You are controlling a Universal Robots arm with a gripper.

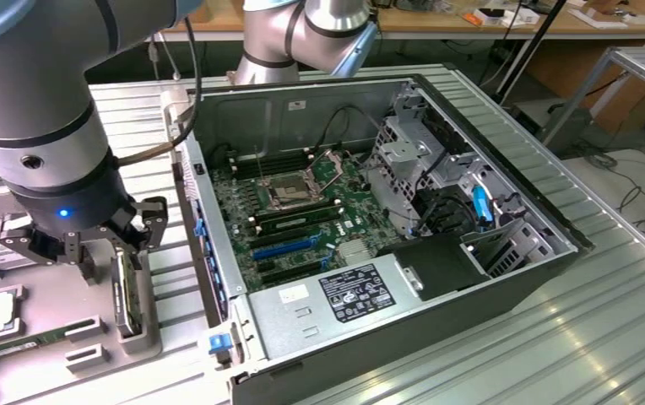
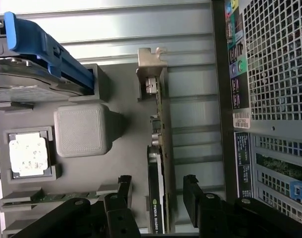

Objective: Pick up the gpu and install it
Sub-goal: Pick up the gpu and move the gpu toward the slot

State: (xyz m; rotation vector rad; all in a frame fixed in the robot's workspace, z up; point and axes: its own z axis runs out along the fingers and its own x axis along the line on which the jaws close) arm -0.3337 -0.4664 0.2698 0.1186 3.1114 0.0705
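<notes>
gpu (image 1: 127, 291) is standing on its long edge in a slot of the grey parts tray (image 1: 29, 325), which is lying on the ribbed metal table (image 1: 548, 337) just beside the open computer case (image 1: 525, 211), on the exterior view's left. In the wrist view the gpu (image 2: 159, 148) is showing its thin top edge, with the silver bracket (image 2: 152, 64) at the end farther from the gripper.

The gripper (image 1: 103, 249) is hovering directly above the card with its jaws spread wide. In the wrist view the gripper (image 2: 157, 191) is straddling the card's dark end: one of the fingertips (image 2: 124, 186) is sitting on each side, and a visible gap is separating both from the board. Nothing is being held.

Sharing the tray, a hard drive (image 2: 32, 84) with a blue handle, a square processor chip (image 2: 27, 156) and a narrow green memory stick (image 2: 52, 197) are resting in their own recesses. Inside the case, the motherboard (image 1: 300, 211) is lying exposed.
</notes>
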